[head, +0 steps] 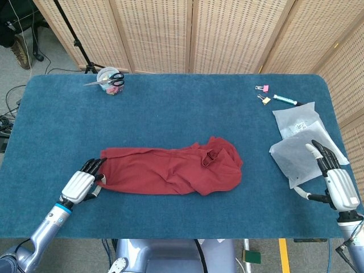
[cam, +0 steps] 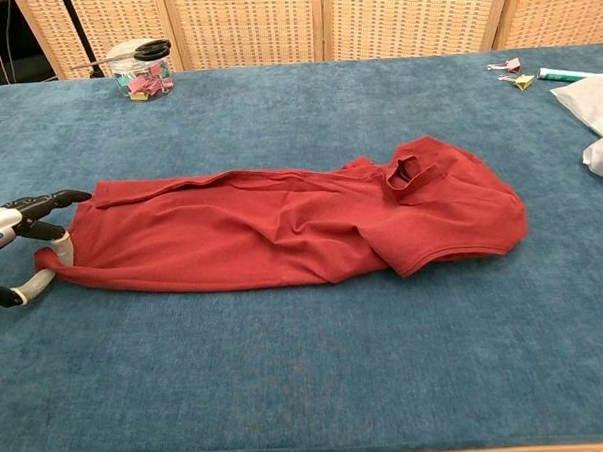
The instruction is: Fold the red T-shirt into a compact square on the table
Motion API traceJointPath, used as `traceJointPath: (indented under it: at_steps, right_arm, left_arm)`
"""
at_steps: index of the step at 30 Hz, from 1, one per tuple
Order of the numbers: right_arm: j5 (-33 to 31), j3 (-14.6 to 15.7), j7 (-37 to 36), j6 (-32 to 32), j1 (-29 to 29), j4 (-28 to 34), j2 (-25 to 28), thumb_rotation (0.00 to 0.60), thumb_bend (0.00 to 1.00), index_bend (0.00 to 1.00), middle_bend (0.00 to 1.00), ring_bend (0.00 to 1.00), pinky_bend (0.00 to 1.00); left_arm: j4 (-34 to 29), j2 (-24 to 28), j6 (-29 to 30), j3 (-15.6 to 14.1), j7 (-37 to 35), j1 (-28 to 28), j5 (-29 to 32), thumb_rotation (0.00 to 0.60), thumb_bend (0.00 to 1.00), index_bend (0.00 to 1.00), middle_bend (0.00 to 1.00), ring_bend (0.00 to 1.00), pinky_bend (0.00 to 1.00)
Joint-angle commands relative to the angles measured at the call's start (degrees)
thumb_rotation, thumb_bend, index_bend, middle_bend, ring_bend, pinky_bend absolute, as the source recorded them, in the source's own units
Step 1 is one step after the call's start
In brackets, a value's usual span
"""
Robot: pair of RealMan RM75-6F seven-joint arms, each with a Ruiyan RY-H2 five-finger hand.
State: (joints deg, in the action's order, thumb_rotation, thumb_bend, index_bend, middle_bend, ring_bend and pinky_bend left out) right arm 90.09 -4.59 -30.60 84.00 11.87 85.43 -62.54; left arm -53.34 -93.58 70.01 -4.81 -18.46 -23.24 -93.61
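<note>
The red T-shirt (head: 170,170) (cam: 282,227) lies folded into a long band across the middle of the blue table (head: 170,114), its collar end bunched at the right. My left hand (head: 79,185) (cam: 12,254) is at the band's left end. Its thumb curls under the near left corner with fingers above, pinching the cloth, and the corner is raised a little off the table. My right hand (head: 335,182) hovers over the table's right edge with fingers spread and nothing in it, far from the shirt. The chest view does not show it.
A clear jar with scissors (head: 111,79) (cam: 139,65) stands at the back left. Binder clips (head: 263,94) and a pen (head: 285,100) lie at the back right. Two white plastic bags (head: 296,122) (head: 293,156) lie next to my right hand.
</note>
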Motion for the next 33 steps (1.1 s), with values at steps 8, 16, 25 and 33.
traceJointPath:
  at_steps: [8,16,25,33]
  right_arm:
    - [0.3,0.1,0.0,0.0,0.0,0.0,0.0,0.6,0.0,0.0,0.0,0.0,0.0]
    - [0.2,0.1,0.1,0.0,-0.1,0.2,0.1,0.6,0.0,0.0,0.0,0.0,0.0]
    - [0.4,0.2,0.5,-0.1,-0.1,0.4,0.0,0.6,0.0,0.0,0.0,0.0,0.0]
    - [0.4,0.2,0.8,-0.4,0.0,0.5,-0.1,0.6,0.0,0.0,0.0,0.0,0.0]
  left_arm:
    - [0.0,3.5,0.6,0.6,0.9,0.4,1.1,0.6,0.56,0.7,0.0,0.0,0.0]
    - [4.1,6.2,-0.9,1.6,-1.3,1.2,4.0,0.6,0.56,0.7,0.0,0.0,0.0]
    - [15.4,7.8,-7.2,5.2,-6.4,1.1,10.2,0.6,0.56,0.7,0.0,0.0,0.0]
    - [28.2,6.9,-17.2,8.4,-11.2,-0.1,15.3,0.6,0.56,0.7,0.0,0.0,0.0]
